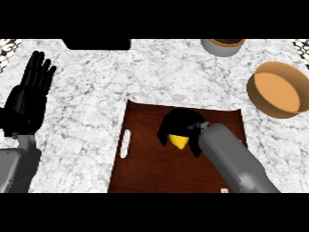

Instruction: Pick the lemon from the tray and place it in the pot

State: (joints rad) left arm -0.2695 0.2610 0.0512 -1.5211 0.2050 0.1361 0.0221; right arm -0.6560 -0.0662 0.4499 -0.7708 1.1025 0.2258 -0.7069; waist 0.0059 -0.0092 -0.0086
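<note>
White-and-grey marble counter [89, 86] filled my view, with a dark wooden tray [150, 172] lying in the middle near the lower edge, a slot handle cut in its left side. I saw my right hand [181, 123] down over the far half of the tray, fingers curled round the lemon [179, 141], of which only a yellow wedge showed beneath the black fingers. The lemon sat low at the tray, and I could not tell whether it touched the wood. My left hand [28, 93] rested open at the left edge, fingers straight and pointing up, well apart from the tray. The pot [281, 89], a tan round one, stood off to the right beyond the tray's far right corner, and I saw nothing inside it. A grey cup [221, 46] with something dark in it stood at the far edge, left of the pot.
</note>
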